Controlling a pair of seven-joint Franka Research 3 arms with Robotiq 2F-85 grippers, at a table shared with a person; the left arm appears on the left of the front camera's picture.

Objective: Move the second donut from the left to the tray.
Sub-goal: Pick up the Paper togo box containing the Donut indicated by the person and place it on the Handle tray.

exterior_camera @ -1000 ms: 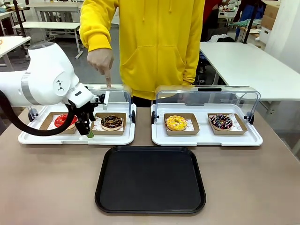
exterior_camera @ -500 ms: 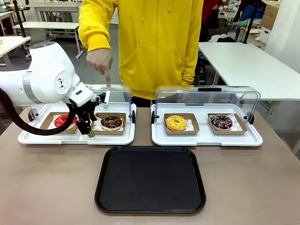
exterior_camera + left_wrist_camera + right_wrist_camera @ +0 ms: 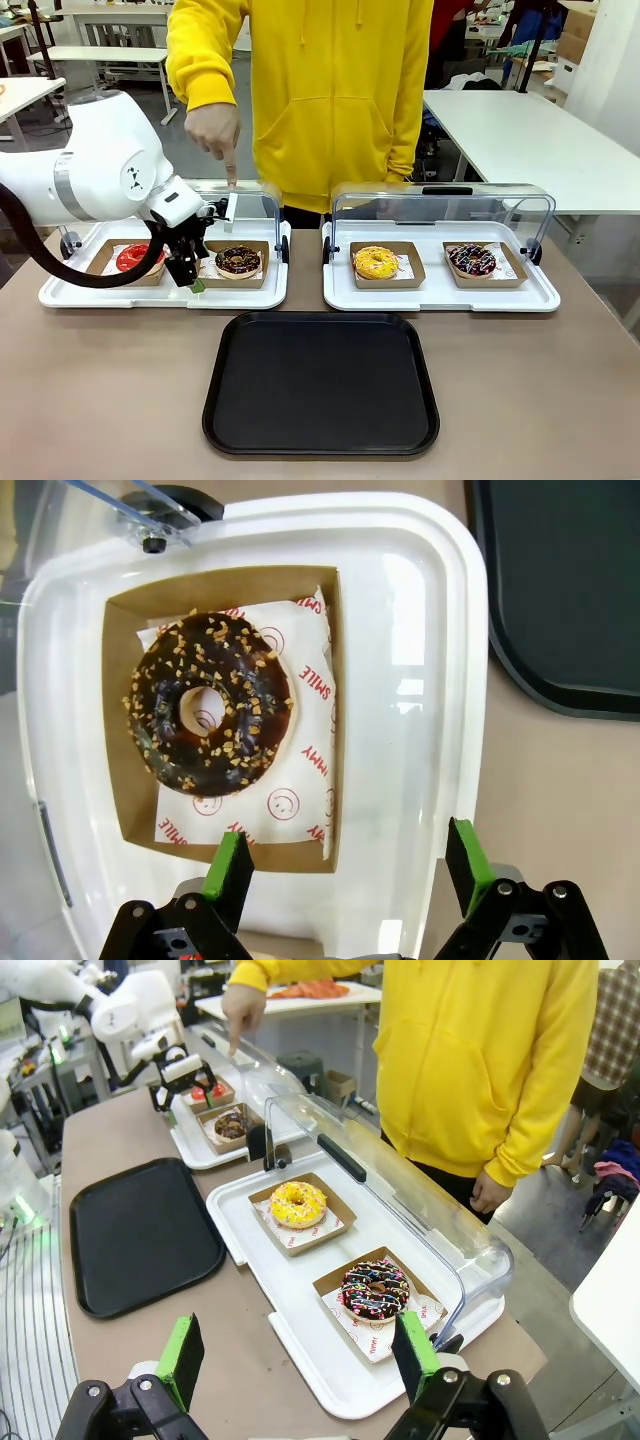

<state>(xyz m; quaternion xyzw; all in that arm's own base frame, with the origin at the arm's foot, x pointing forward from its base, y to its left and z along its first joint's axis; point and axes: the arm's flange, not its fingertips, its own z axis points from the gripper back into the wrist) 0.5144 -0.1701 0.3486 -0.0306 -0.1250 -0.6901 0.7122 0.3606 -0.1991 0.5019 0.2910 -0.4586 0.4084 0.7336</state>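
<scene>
Left wrist view: left gripper fingers spread, empty, 5 o'clock of dark chocolate-glazed speckled ring donut. Advance toward 12 o'clock, lower astride square brown cardboard holder wall, then pinch.

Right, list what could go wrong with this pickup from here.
1. The open left gripper sits off-centre: one finger over the cardboard holder's edge, the other at the white tray's rim; closing may miss the chocolate donut.
2. The person's pointing hand hangs close above the raised clear lid; lifting might hit either.
</scene>
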